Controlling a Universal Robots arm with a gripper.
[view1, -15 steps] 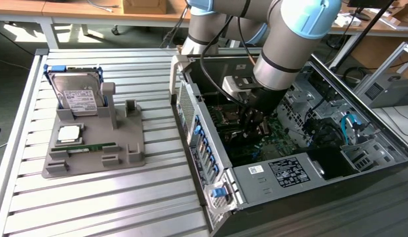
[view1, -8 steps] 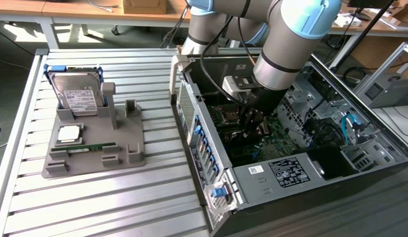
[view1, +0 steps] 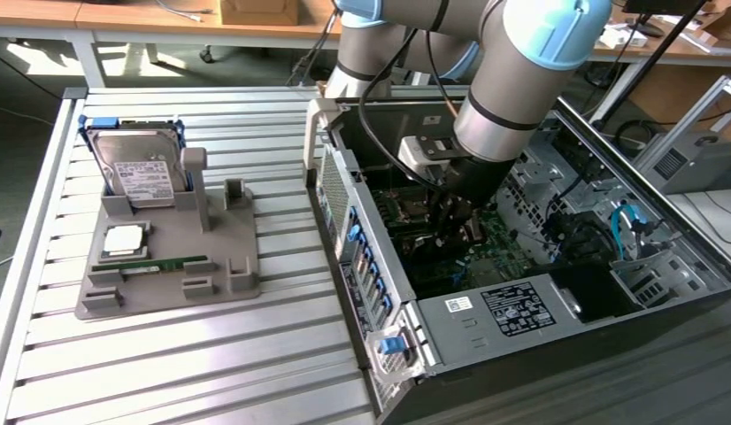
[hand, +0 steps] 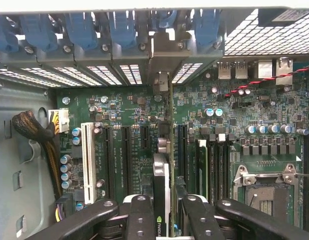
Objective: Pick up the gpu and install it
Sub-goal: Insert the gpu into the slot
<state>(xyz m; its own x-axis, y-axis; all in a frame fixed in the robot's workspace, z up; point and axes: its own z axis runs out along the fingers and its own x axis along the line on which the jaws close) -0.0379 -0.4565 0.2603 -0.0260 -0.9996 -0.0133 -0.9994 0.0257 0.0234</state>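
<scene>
**Q:** Jaws first; how are they standing?

**A:** Clamped on the gpu (hand: 161,200); the gripper (hand: 162,207) is pinching the thin card edge-on between its black fingers (hand: 139,215), one on either face.

**Q:** Where is the card sitting?

**A:** Inside the open computer case (view1: 342,190), standing upright over the green motherboard (hand: 129,145); its silvery bracket (hand: 162,60) is reaching the rear wall among the blue slot clips (hand: 82,30); whether its edge is seated in a slot, I cannot tell.

**Q:** What is lying around it?

**A:** On one side, black expansion slots and a white slot (hand: 87,162); on the other, memory slots and the bare processor socket (hand: 267,187); a braided cable bundle (hand: 37,135) is running along the case wall.

**Q:** And outside the case?

**A:** In the exterior view, the arm (view1: 513,88) is reaching down into the case; toward that view's left, a grey holder (view1: 165,266) is sitting on the slatted table (view1: 165,372), carrying a hard drive (view1: 142,173) upright and a green memory stick (view1: 153,265) lying flat.
</scene>
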